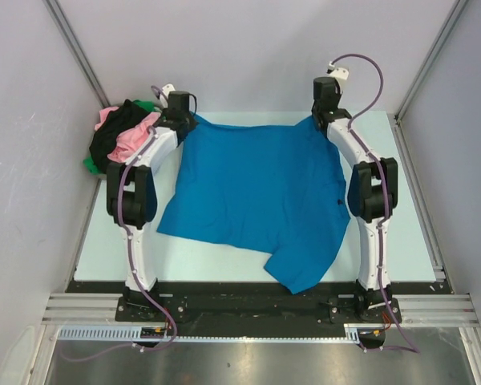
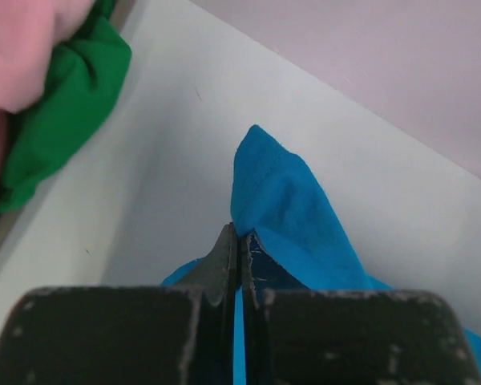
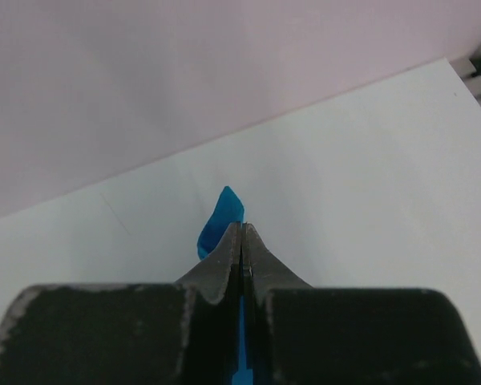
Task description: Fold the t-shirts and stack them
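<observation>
Progress: early, no fold made yet | blue t-shirt (image 1: 256,192) spread open on the bench (image 1: 409,233) | your left claw (image 2: 239,241) and right claw (image 3: 241,237) each clamped on a far corner of it | remaining for you: fold it, then the pink, black and green t-shirts (image 1: 120,136) heaped far left; no stack begun

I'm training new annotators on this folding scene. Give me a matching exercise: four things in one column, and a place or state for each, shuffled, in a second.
1 blue t-shirt
2 green t-shirt
3 left gripper
4 right gripper

A bunched up at the far left
B shut on the blue t-shirt's far-right corner
C spread out on the table
D shut on the blue t-shirt's far-left corner

Pairs: 1-C, 2-A, 3-D, 4-B
</observation>
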